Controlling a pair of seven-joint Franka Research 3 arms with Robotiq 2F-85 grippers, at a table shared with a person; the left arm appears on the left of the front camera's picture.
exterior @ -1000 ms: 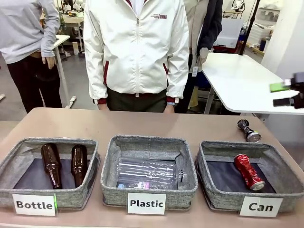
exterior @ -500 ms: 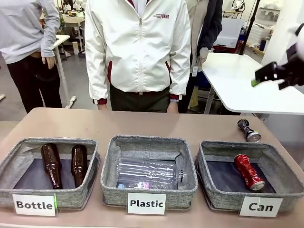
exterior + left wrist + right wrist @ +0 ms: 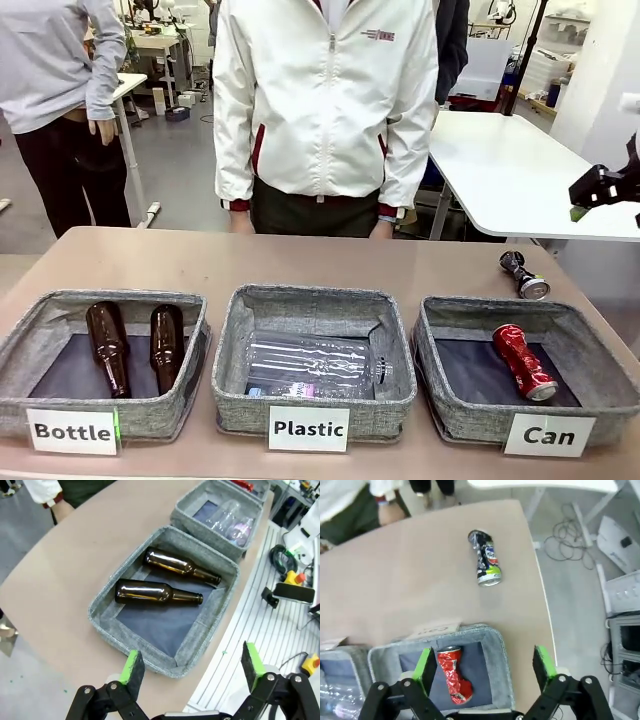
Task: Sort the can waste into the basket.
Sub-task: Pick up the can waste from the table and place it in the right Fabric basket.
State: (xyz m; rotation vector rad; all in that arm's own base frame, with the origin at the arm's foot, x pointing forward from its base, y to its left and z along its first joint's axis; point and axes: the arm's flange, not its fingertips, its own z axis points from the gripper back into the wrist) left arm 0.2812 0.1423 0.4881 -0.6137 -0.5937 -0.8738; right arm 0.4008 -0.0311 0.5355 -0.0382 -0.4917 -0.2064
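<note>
Dark can (image 3: 485,558) beside basket (image 3: 496,655), print blurred

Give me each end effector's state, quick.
Left end effector: open, holding nothing.
Right end effector: open, holding nothing.

The bench (image 3: 300,262) has a smooth, matt tan surface. The "Can" basket (image 3: 452,412) is rough grey felt-like cloth with a dark, smooth lining and a white paper-like label. Inside it, the red can (image 3: 523,361) is glossy, crumpled metal. At 12 o'clock from that basket, the dark can (image 3: 485,559) shows bright silver metal ends and glossy print. The brown bottles (image 3: 157,592) are glossy glass. The plastic bottles (image 3: 315,365) are clear, shiny plastic.
</note>
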